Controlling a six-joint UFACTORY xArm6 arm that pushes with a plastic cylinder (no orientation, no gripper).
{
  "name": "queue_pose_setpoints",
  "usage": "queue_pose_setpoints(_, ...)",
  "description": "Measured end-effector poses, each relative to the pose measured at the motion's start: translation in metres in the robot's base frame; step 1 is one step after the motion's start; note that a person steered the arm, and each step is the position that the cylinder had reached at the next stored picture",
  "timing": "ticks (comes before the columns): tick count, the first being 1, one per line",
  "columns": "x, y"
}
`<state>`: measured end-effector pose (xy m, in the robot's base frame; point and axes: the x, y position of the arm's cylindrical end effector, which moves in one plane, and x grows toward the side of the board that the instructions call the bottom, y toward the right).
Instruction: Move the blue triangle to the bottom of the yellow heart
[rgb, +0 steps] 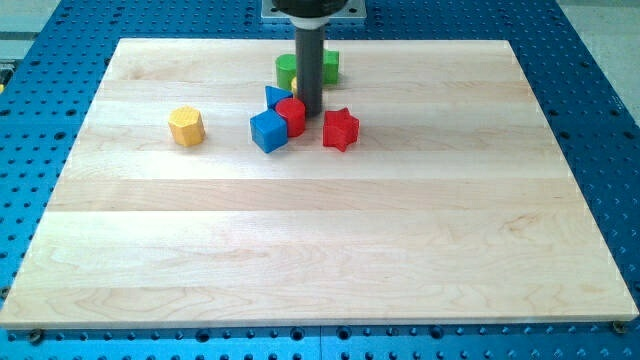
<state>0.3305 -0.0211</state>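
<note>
Standing upright in the upper middle of the frame, the dark rod comes down from its mount at the top edge and ends at my tip (309, 109), which rests on the wooden board (320, 260) inside a tight cluster of blocks. It has no jaws to release or clench, so it grasps nothing; it only presses down among the blocks.

Just left of my tip sits the blue triangle (276, 97), its point partly tucked behind the red cylinder (292, 116), which stands immediately lower left of the tip and looks to be touching the rod. The blue cube (268, 131) lies at the lower left of that cylinder, touching it. The red star (340, 129) sits to the lower right of the tip, near but slightly apart from the cylinder.

Behind the rod, toward the top of the frame, a green block (287, 70) shows on its left side and a second green block (330, 66) on its right; their shapes are partly hidden. A sliver of yellow (295, 88) shows at the rod's left edge, too hidden to tell its shape.

Well apart, in the upper left of the frame, stands the yellow hexagon (186, 126). A blue perforated table (600, 120) surrounds the board.
</note>
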Motion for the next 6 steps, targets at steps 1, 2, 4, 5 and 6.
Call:
queue_pose_setpoints(1,-0.018,-0.020)
queue_pose_setpoints(2,-0.016,-0.060)
queue_pose_setpoints(4,-0.004,-0.107)
queue_pose_setpoints(5,0.024,-0.134)
queue_pose_setpoints(6,0.046,-0.067)
